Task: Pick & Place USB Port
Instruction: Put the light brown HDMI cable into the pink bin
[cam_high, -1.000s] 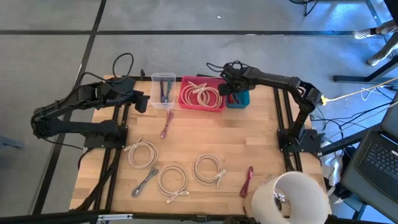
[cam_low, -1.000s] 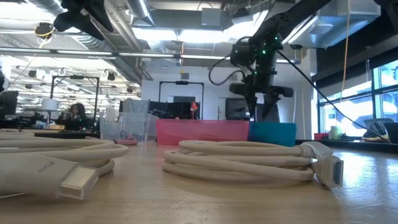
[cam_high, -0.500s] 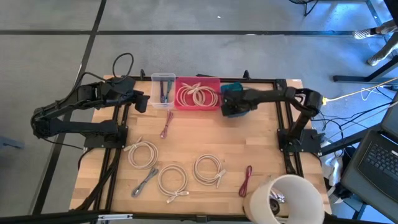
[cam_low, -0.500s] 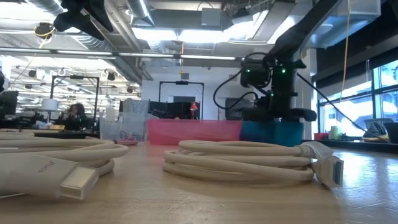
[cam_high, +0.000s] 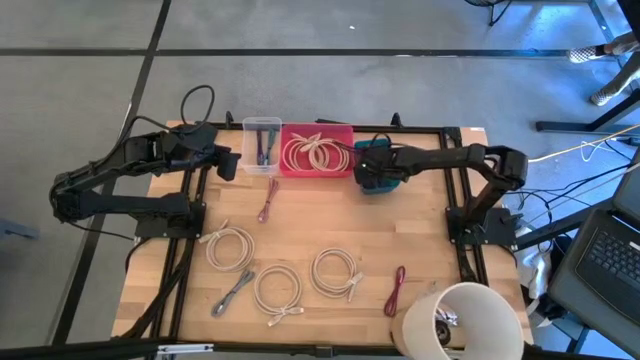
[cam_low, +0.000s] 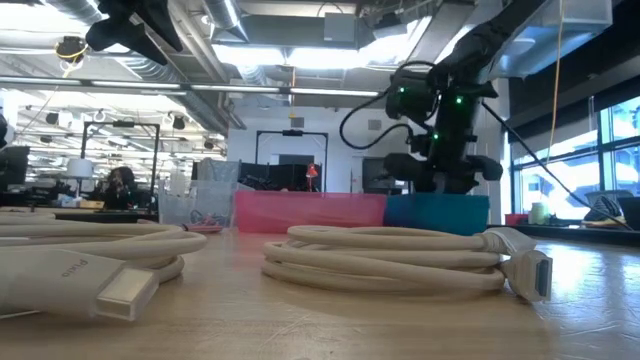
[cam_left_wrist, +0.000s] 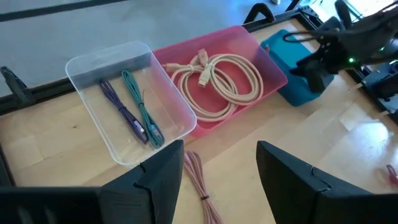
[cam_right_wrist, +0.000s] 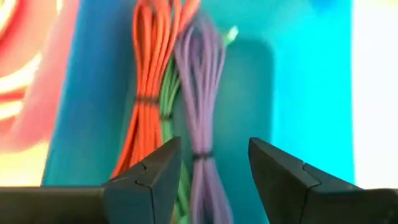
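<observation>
A teal bin (cam_high: 385, 180) stands at the table's far edge beside a pink bin (cam_high: 320, 150) of cream cables and a clear bin (cam_high: 262, 143) with a purple and a green cable. In the right wrist view the teal bin (cam_right_wrist: 298, 93) holds an orange bundle (cam_right_wrist: 152, 74), a green one (cam_right_wrist: 166, 106) and a purple one (cam_right_wrist: 202, 93). My right gripper (cam_right_wrist: 214, 149) hangs open over the purple bundle, just above the bin (cam_low: 437, 212). My left gripper (cam_left_wrist: 221, 152) waits open by the clear bin (cam_left_wrist: 130, 106).
On the table lie a pink cable (cam_high: 267, 200), three cream coils (cam_high: 231, 246) (cam_high: 277, 290) (cam_high: 335, 272), a grey cable (cam_high: 233, 292) and a red cable (cam_high: 397, 290). A large white round object (cam_high: 465, 320) sits at the near right corner.
My right arm has stretched out low and its gripper has come down toward the near edge, over the teal bin. The teal and pink bins have slid a little toward the table's left.
</observation>
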